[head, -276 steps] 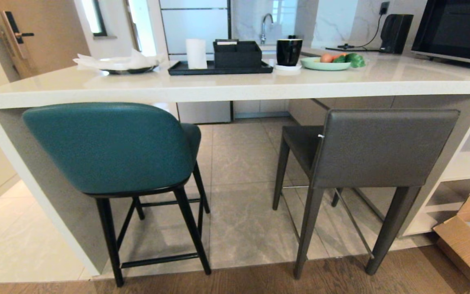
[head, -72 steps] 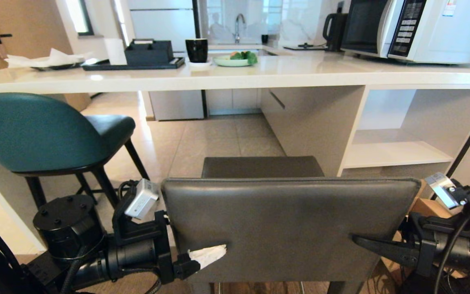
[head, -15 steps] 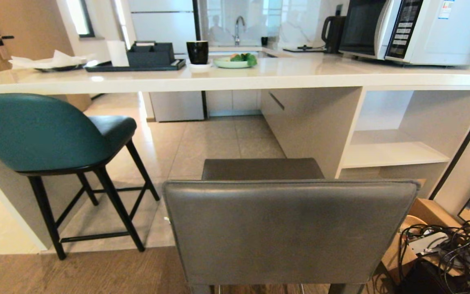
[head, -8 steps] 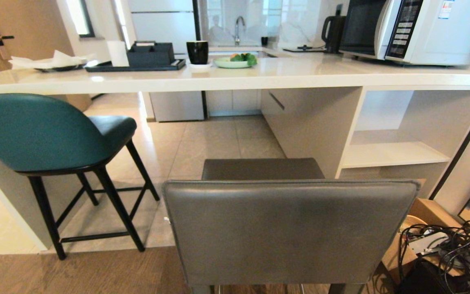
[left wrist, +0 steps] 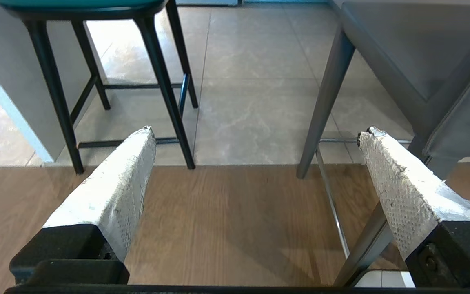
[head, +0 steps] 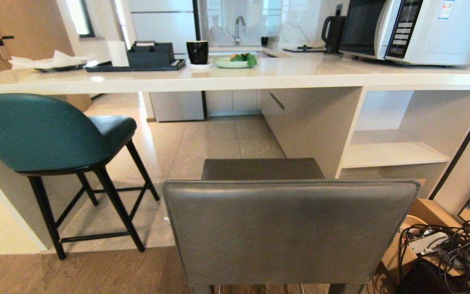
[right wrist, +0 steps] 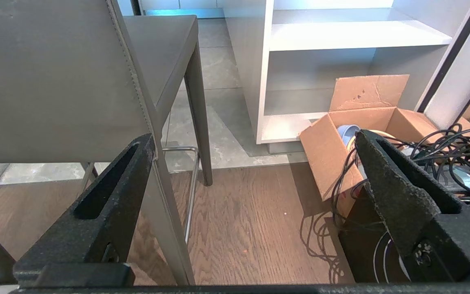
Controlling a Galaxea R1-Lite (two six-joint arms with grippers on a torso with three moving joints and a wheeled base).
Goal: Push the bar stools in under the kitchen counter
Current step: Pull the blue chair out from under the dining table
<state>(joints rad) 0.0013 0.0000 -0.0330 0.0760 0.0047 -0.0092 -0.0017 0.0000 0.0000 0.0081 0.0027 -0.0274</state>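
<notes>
Standing well short of the kitchen counter (head: pixel 235 79), the dark grey stool (head: pixel 290 230) faces it squarely, its seat pointing at the opening and its wide backrest running left to right across the head view. The teal stool (head: pixel 43 132) sits to the left, angled toward the right, with its seat partly under the counter. Both look rigid and fairly heavy, with smooth leather that could slip; pushing low on the backrest's side edges seems safest against tipping. The left gripper (left wrist: pixel 255 132) and right gripper (right wrist: pixel 255 141) hang low beside the grey stool, jaws spread wide, holding nothing.
</notes>
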